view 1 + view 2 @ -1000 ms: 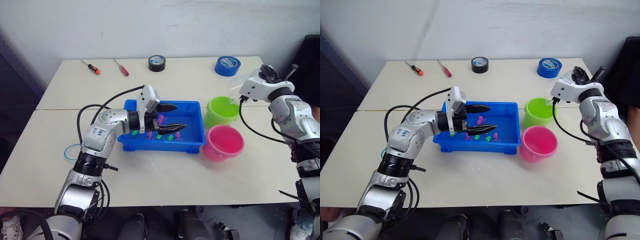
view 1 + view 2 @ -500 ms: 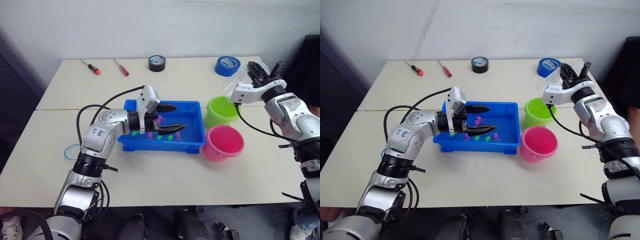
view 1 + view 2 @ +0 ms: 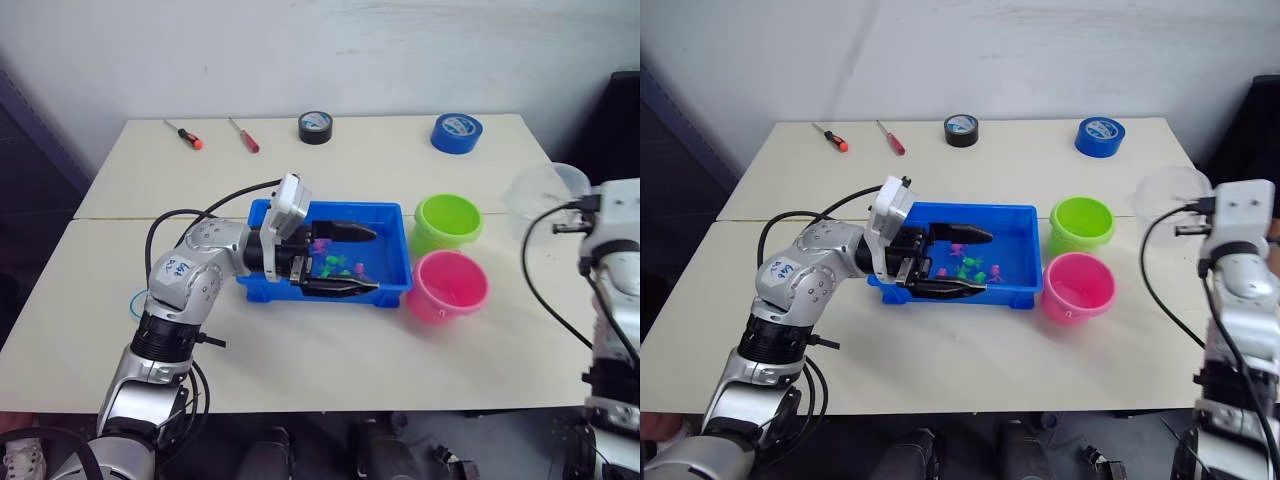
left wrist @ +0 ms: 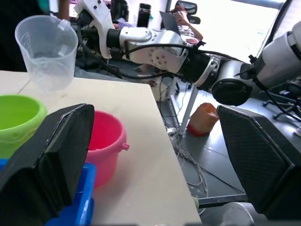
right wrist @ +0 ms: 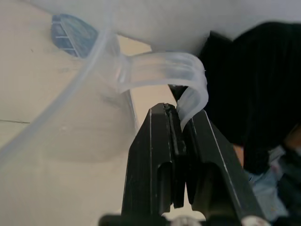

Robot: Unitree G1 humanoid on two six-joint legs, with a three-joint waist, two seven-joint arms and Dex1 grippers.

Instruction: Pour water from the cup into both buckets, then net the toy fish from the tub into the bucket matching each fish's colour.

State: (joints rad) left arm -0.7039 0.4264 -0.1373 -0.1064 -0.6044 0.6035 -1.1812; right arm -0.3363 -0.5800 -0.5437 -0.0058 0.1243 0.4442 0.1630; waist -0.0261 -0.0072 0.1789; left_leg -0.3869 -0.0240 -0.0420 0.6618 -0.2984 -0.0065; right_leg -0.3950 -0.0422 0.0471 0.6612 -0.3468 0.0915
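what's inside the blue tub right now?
Several small green and pink toy fish lie toward the right part of the tub. The left gripper, open, reaches in over them, so its fingers and wrist cover the tub's left part. Water isn't discernible.

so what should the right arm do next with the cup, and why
Probably set the cup down on the table. The right end effector is shut on its handle, holding it upright and off to the side of the green bucket and pink bucket, so the arm needs freeing for netting.
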